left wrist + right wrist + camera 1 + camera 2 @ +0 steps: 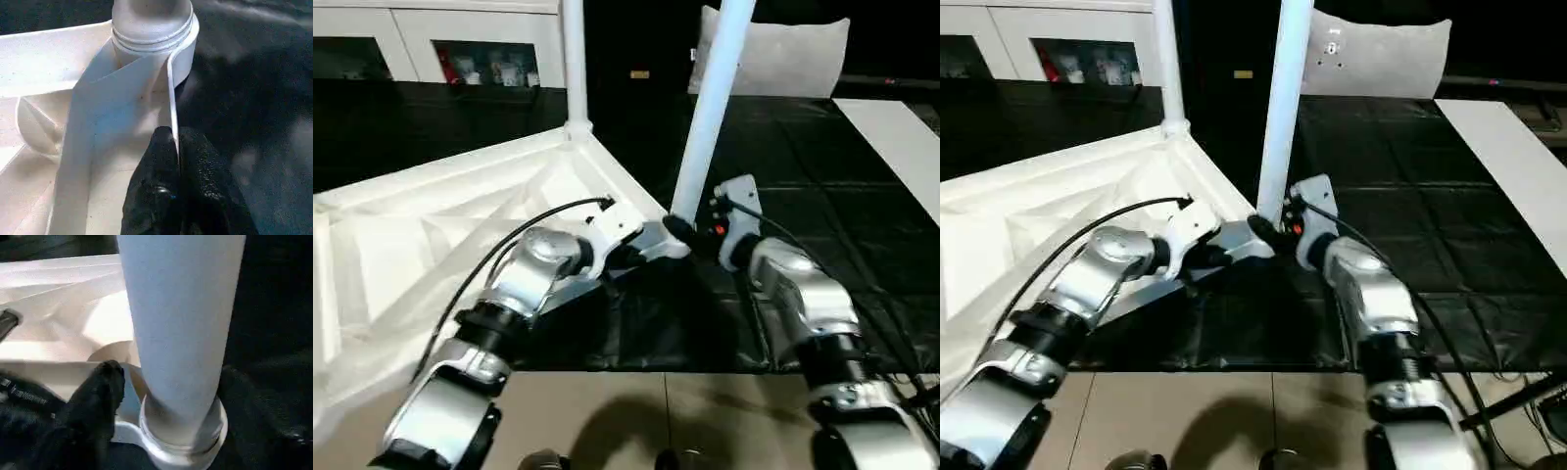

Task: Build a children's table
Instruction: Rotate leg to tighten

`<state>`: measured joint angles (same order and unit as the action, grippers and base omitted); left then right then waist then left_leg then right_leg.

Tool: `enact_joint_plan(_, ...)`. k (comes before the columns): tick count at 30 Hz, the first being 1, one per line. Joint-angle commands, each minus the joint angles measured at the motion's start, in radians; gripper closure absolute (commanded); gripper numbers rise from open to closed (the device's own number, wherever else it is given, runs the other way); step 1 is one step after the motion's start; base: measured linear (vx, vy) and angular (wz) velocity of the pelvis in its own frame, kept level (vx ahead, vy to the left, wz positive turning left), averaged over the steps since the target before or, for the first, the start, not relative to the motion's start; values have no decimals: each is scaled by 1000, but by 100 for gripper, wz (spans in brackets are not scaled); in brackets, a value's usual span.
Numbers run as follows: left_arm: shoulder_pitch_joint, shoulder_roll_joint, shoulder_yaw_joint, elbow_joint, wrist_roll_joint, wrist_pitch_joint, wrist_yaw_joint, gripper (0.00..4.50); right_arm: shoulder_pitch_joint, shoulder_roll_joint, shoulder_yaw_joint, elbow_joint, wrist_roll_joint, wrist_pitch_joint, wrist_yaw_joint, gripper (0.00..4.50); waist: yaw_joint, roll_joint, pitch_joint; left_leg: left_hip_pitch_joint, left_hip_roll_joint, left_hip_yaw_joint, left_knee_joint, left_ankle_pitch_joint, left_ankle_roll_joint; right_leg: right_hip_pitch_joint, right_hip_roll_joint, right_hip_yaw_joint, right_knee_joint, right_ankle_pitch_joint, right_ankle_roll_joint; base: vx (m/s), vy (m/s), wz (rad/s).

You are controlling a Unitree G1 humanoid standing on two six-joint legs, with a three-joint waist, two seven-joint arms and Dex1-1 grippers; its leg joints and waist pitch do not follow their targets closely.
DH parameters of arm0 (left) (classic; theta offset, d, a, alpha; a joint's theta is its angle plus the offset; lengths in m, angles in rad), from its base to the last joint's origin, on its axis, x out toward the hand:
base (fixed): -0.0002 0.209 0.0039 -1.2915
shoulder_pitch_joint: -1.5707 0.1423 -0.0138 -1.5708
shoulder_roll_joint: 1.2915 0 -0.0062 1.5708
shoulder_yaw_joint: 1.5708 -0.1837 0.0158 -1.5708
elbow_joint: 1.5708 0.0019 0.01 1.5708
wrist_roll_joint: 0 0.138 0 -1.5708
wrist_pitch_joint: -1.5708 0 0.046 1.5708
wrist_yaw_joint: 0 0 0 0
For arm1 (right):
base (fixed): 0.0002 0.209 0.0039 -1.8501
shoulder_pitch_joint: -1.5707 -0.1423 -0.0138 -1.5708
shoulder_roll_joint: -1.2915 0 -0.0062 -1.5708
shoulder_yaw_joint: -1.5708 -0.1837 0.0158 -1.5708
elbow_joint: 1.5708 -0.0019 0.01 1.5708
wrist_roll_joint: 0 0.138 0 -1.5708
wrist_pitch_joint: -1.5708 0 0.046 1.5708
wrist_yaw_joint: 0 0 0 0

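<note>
Black matting (822, 215) was laid under the inverted table (431, 235). Two legs (710, 108) were seated upright in corner sockets. Left gripper (176, 161) was clamped on the table rim; right gripper (690, 233) state undetermined.

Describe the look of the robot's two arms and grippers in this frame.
Both forearms are shiny silver metal with rounded joint housings and black collars. The left arm carries a black cable looping to its white wrist block. The right arm has a similar black cable and a small red mark on its wrist housing. The left fingers are black and textured.
</note>
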<state>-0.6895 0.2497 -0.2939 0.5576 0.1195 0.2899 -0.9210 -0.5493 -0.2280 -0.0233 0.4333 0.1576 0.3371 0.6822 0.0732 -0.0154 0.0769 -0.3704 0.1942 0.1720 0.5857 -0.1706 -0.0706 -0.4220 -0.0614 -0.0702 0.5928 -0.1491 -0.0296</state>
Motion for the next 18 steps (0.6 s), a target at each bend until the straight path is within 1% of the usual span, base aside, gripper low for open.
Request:
enact_joint_plan(1, -4, 38, -22, -36, -4, -70, -73, 450, 5, -52, -1, -7, 12, -37, 90, 79, 7, 1, -69, 12, 28, -6, -65, -211, 50, 63, -77, 45, -79, -319, -165, 0, 0, 0)
enact_joint_plan(2, -4, 38, -22, -36, -4, -70, -73, 450, 5, -52, -1, -7, 12, -37, 90, 68, 7, 1, -69, 12, 28, -6, -65, -211, 50, 63, -77, 45, -79, -319, -165, 0, 0, 0)
enact_joint_plan(3, -2, 53, -25, -33, -6, -88, -95, 450, 8, -73, -2, -11, 17, -46, 124, 61, 12, 1, -70, 12, 29, -6, -65, -221, 50, 64, -78, 45, -80, -336, -160, 0, 0, 0)
enact_joint_plan(4, 1, 69, -30, -34, -9, -109, -119, 450, 15, -98, 3, -23, 23, -53, 169, 46, 16, 1, -71, 15, 31, -6, -65, -219, 48, 62, -78, 46, -79, -334, -161, 0, 0, 0)
enact_joint_plan(5, 2, 76, -33, -35, -10, -117, -128, 450, 18, -108, 5, -27, 25, -56, 186, 46, 19, 1, -72, 14, 32, -7, -66, -214, 48, 64, -77, 46, -76, -315, -165, 0, 0, 0)
enact_joint_plan(6, 3, 86, -37, -37, -18, -132, -155, 450, 22, -128, 14, -39, 36, -52, 231, 34, 20, 1, -71, 14, 32, -6, -66, -213, 49, 63, -77, 46, -75, -306, -169, 0, 0, 0)
enact_joint_plan(7, 4, 95, -41, -38, -21, -135, -172, 450, 27, -144, 24, -47, 42, -57, 268, 34, 22, 2, -71, 14, 32, -6, -66, -214, 52, 65, -77, 46, -74, -295, -173, 0, 0, 0)
enact_joint_plan(8, 5, 110, -49, -37, -23, -164, -202, 450, 35, -171, 46, -57, 40, -77, 320, 34, 25, 1, -71, 13, 33, -7, -66, -214, 54, 65, -77, 45, -73, -291, -173, 0, 0, 0)
enact_joint_plan(10, 7, 133, -56, -36, -32, -209, -258, 450, 51, -220, 85, -72, 39, -104, 419, 34, 25, -1, -71, 10, 32, -5, -65, -211, 58, 67, -77, 45, -72, -293, -173, 0, 0, 0)
enact_joint_plan(11, 8, 146, -62, -34, -42, -236, -298, 450, 58, -250, 100, -72, 49, -122, 500, 34, 26, -4, -74, 10, 32, -4, -62, -210, 62, 69, -78, 44, -73, -297, -174, 0, 0, 0)
enact_joint_plan(14, 14, 159, -77, -43, -57, -268, -359, 450, 55, -270, 111, -58, 65, -126, 580, 34, 30, -3, -71, 9, 34, -3, -62, -214, 69, 65, -78, 43, -76, -330, -173, 0, 0, 0)
enact_joint_plan(15, 15, 162, -80, -44, -62, -276, -376, 450, 52, -273, 114, -52, 67, -128, 597, 49, 33, -1, -71, 11, 36, -4, -63, -218, 68, 62, -78, 43, -76, -341, -174, 0, 0, 0)
enact_joint_plan(16, 16, 164, -83, -47, -68, -285, -394, 450, 51, -275, 118, -47, 65, -136, 610, 49, 34, -1, -71, 12, 36, -4, -62, -220, 66, 61, -79, 43, -76, -345, -175, 0, 0, 0)
enact_joint_plan(17, 21, 165, -89, -53, -78, -294, -420, 450, 48, -274, 126, -37, 62, -150, 621, 59, 35, -1, -71, 13, 37, -4, -63, -223, 64, 60, -79, 43, -76, -348, -177, 0, 0, 0)
enact_joint_plan(18, 27, 167, -95, -63, -90, -301, -447, 450, 45, -272, 134, -30, 63, -154, 630, 68, 42, -4, -73, 17, 39, -3, -63, -222, 59, 59, -80, 44, -75, -349, -181, 0, 0, 0)
